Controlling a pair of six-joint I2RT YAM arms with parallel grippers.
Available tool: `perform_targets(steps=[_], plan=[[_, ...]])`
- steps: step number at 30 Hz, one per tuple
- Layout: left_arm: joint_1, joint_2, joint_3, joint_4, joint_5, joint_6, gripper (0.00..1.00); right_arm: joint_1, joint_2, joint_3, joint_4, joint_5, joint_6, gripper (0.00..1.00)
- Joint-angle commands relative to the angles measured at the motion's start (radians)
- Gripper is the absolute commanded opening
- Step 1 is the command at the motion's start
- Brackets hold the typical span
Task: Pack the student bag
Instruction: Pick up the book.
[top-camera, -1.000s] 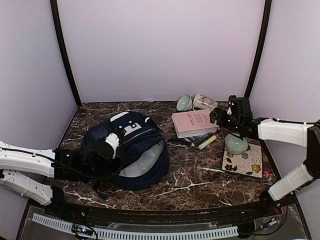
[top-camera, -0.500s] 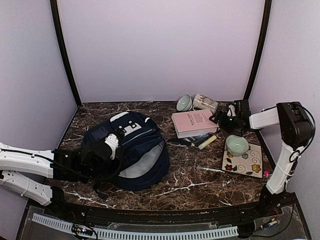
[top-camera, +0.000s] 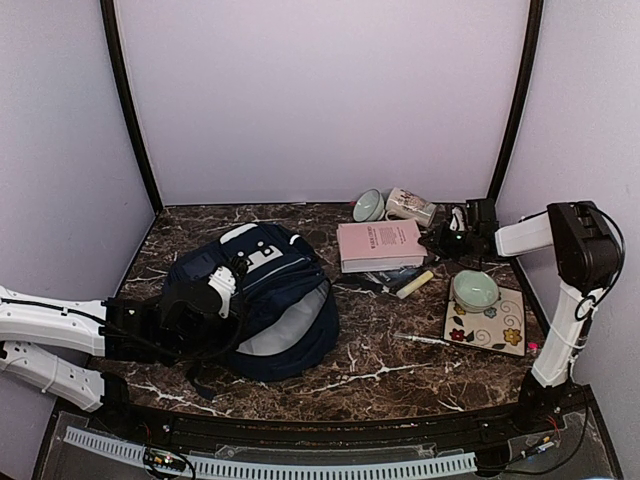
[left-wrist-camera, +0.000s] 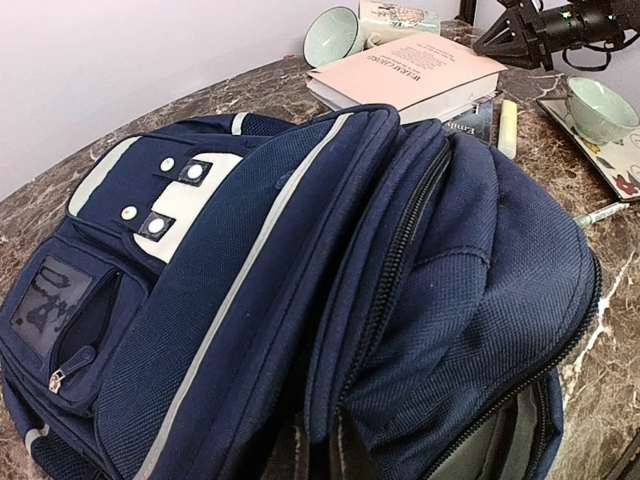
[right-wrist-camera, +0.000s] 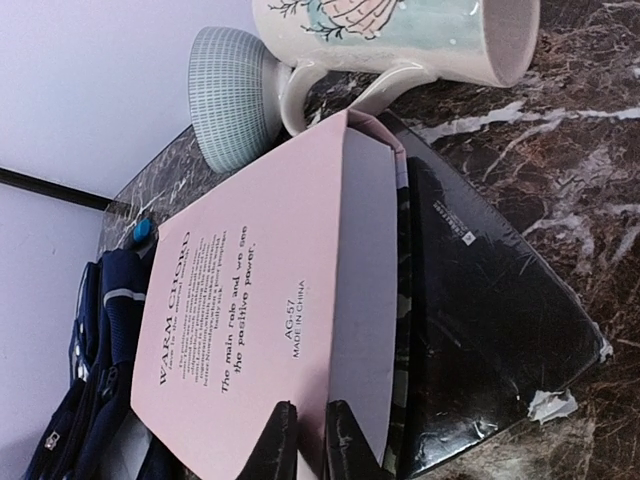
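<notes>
The student bag (top-camera: 262, 298), a big navy backpack with white trim, lies on its back at the left of the table, its main zip gaping over a grey lining. My left gripper (top-camera: 216, 291) is shut on a fold of navy fabric beside the zip (left-wrist-camera: 325, 455). A pink book (top-camera: 378, 243) lies at the back right on a dark book (right-wrist-camera: 480, 300). My right gripper (top-camera: 447, 240) reaches it from the right. Its jaws (right-wrist-camera: 312, 448) stand shut on the pink book's near edge (right-wrist-camera: 240, 300), which still rests on the dark book.
A pale bowl (top-camera: 368, 206) and a tipped mug (top-camera: 411, 205) lie behind the books. A yellow marker (top-camera: 414, 284) and a pen (top-camera: 430, 340) lie in front. A green cup (top-camera: 474, 290) sits on a floral tile (top-camera: 503, 328) at the right.
My right gripper has gone from open to shut on the pink book's edge, and the book has shifted slightly left. The left gripper still holds the bag.
</notes>
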Motion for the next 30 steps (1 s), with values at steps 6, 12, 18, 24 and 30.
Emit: perform_targets(steps=[6,12,18,24,30], plan=[[0.004,-0.031,-0.005,0.055,-0.019,-0.005,0.00,0.014,-0.022,-0.004,0.067,-0.049,0.009,0.00],[0.004,-0.023,0.005,0.056,-0.041,-0.004,0.00,0.055,-0.108,-0.040,0.075,-0.039,0.009,0.00],[0.004,-0.011,0.014,0.053,-0.072,-0.018,0.00,0.093,-0.264,-0.122,0.075,0.028,0.004,0.00],[0.006,-0.011,0.012,0.063,-0.072,-0.027,0.00,0.145,-0.432,-0.199,0.047,0.103,-0.017,0.00],[0.006,-0.018,0.007,0.077,-0.090,-0.031,0.00,0.207,-0.563,-0.252,0.031,0.144,-0.034,0.00]])
